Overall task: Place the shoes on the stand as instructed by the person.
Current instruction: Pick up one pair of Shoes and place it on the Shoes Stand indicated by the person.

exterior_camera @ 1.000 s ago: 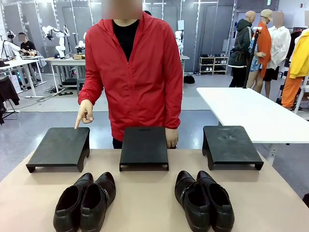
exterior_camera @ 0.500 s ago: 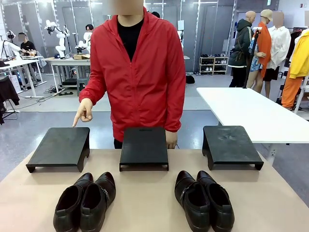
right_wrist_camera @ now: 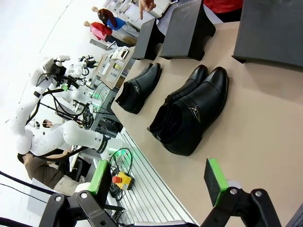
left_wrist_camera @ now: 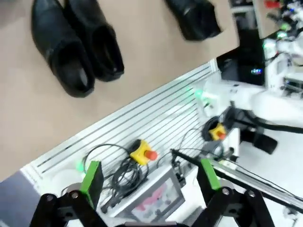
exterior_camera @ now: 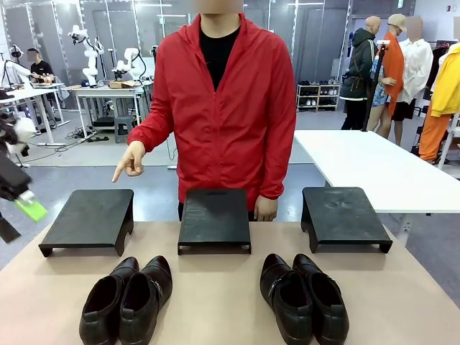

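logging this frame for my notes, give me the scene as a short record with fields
stands: left stand, middle stand, right stand, black, all bare
shoes: left pair and right pair on the table, nearer than the stands
person: hand points down toward the left stand
left claw: open, empty
right claw: open, empty

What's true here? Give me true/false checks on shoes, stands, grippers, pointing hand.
All three stands are bare: left stand, middle stand, right stand. True.
One pair of shoes sits on the middle stand. False: the left pair and right pair lie on the table.
The person's hand points toward the left stand. True.
The left gripper is shut on a shoe. False: it is open and empty.
The right gripper is open. True.
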You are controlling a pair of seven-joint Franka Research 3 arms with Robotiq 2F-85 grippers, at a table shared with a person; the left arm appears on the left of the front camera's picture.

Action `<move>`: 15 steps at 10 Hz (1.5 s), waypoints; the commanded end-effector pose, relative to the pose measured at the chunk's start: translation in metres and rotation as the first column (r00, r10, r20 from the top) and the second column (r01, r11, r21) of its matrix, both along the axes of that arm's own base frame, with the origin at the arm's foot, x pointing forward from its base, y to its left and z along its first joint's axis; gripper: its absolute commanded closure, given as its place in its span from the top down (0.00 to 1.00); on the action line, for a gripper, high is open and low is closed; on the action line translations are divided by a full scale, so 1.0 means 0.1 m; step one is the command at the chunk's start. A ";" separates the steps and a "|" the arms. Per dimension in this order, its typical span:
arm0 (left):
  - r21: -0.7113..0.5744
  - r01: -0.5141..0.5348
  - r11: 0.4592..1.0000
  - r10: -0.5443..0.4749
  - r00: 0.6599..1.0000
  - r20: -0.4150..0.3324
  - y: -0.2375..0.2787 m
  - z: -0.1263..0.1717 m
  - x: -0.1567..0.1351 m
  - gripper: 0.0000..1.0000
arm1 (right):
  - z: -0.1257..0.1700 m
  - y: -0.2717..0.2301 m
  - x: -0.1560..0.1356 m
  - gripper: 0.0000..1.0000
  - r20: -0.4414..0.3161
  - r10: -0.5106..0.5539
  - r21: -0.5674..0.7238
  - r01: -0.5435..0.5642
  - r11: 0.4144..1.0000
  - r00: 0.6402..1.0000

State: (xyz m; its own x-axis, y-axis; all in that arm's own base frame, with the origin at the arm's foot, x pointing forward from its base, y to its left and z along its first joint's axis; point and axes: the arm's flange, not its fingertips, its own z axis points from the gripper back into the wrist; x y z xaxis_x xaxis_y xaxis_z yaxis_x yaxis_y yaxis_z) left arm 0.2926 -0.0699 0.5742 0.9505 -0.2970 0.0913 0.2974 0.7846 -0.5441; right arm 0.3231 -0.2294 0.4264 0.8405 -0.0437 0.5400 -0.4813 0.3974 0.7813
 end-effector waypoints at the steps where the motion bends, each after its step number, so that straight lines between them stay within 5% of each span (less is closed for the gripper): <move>1: 0.161 -0.030 0.986 0.027 0.999 0.021 -0.20 -0.10 0.07 1.00 | 0.02 -0.01 0.01 1.00 0.011 -0.002 0.013 0.002 1.000 1.000; 7: 0.381 -0.219 0.898 0.197 0.976 0.096 -1.04 -0.97 0.05 1.00 | 0.02 -0.01 0.01 1.00 0.011 -0.002 0.013 0.002 1.000 1.000; 15: 0.418 -0.365 0.832 0.322 0.931 0.172 -1.27 -1.78 0.32 1.00 | 0.02 -0.01 0.01 1.00 0.011 -0.002 0.013 0.002 1.000 1.000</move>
